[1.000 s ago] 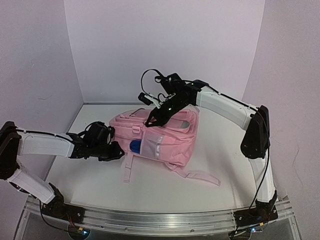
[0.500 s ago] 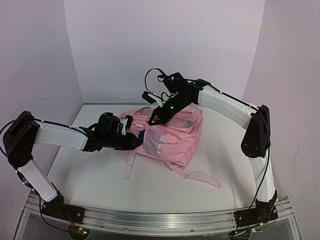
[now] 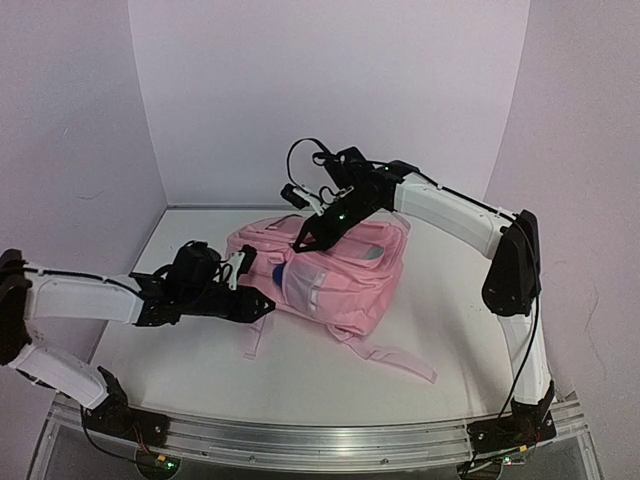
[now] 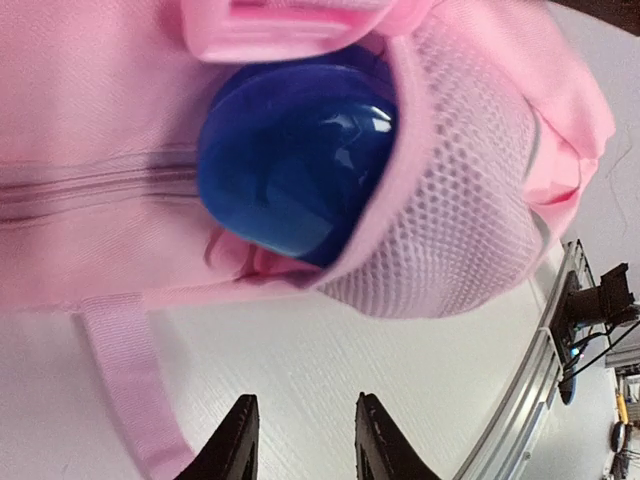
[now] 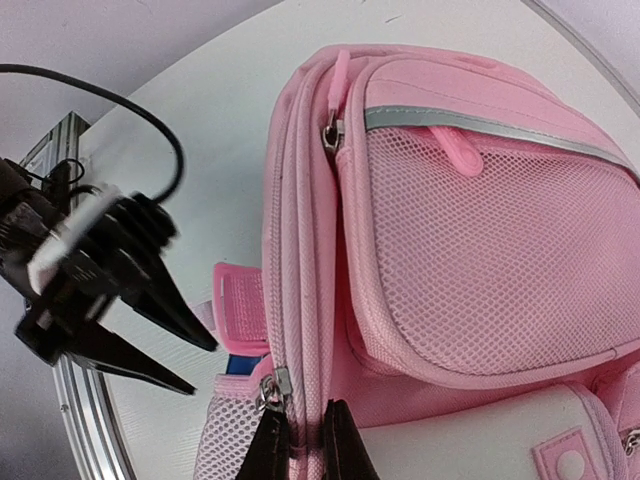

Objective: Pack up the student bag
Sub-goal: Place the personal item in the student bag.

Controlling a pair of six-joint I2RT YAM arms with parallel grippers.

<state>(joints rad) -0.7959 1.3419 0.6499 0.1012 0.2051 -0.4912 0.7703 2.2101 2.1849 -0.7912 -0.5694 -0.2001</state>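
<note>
We judge the bag [image 3: 345, 280] soft and floppy, so seams hold best: right gripper [image 5: 303, 445] clamped there at 11 o'clock, left gripper [image 4: 300, 445] apart, empty.

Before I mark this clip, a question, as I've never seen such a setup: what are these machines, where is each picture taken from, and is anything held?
Two robot arms are bolted at the near edge of a white table. The wide picture looks down from above and behind them. The other two come from a camera on each wrist. A pink student bag lies on the table. The right gripper is shut on the bag's fabric beside a zip. The left gripper is open and holds nothing. It faces a round blue object tucked in the mesh side pocket.
</note>
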